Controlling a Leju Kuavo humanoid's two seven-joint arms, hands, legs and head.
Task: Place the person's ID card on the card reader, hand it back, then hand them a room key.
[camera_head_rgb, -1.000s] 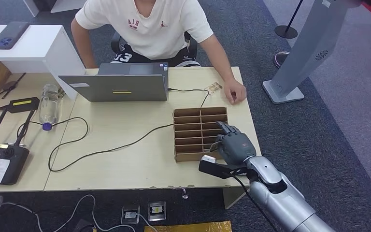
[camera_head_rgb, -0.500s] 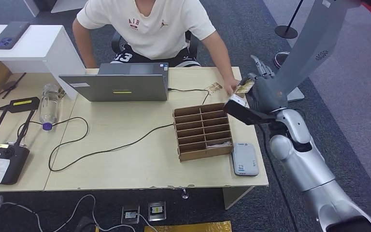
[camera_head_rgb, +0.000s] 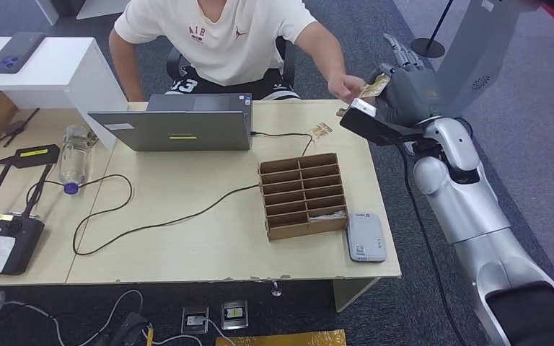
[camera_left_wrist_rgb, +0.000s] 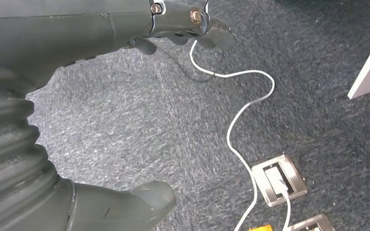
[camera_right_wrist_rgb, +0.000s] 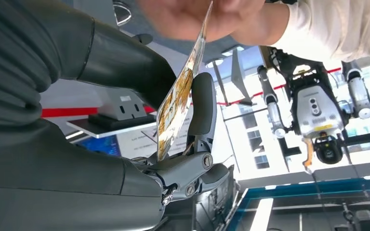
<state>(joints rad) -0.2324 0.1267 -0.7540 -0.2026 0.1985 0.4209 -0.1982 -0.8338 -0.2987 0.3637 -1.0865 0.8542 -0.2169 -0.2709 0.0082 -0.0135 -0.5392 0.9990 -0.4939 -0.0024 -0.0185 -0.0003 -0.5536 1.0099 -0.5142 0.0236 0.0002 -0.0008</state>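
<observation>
raised at the far right corner of the desk (camera_head_rgb: 187,245), right hand (camera_head_rgb: 404,90) offering a card (camera_head_rgb: 375,86) toward the seated person, whose hand (camera_head_rgb: 346,88) already reaches its far edge. in the right wrist view, card (camera_right_wrist_rgb: 180,96) pinched upright between thick thumb and a darker finger, held edge-on so the free end sticks out for the person's hand (camera_right_wrist_rgb: 192,17) to take; other fingers partly extended behind it. cannot tell from the printed face whether id card or room key; judging by the slotted cardboard box (camera_head_rgb: 303,194), seemingly a key holder, probably a key drawn from there, or else the id going back. grey card reader (camera_head_rgb: 366,236) lying flat just beside the box at the near right edge, nothing on it. another small card (camera_head_rgb: 319,130) lying on the desk near the laptop (camera_head_rgb: 173,126). right arm stretched up and forward, forearm slanting upward, palm turned toward the person. left hand (camera_left_wrist_rgb: 125,29) hanging over carpet beside a white cable (camera_left_wrist_rgb: 236,125) and floor sockets (camera_left_wrist_rgb: 274,178), fingers loosely curled with a wide gap to the thumb, holding nothing. next, likely: release only once the person's grip is firm, or the card may drop past the desk edge.
</observation>
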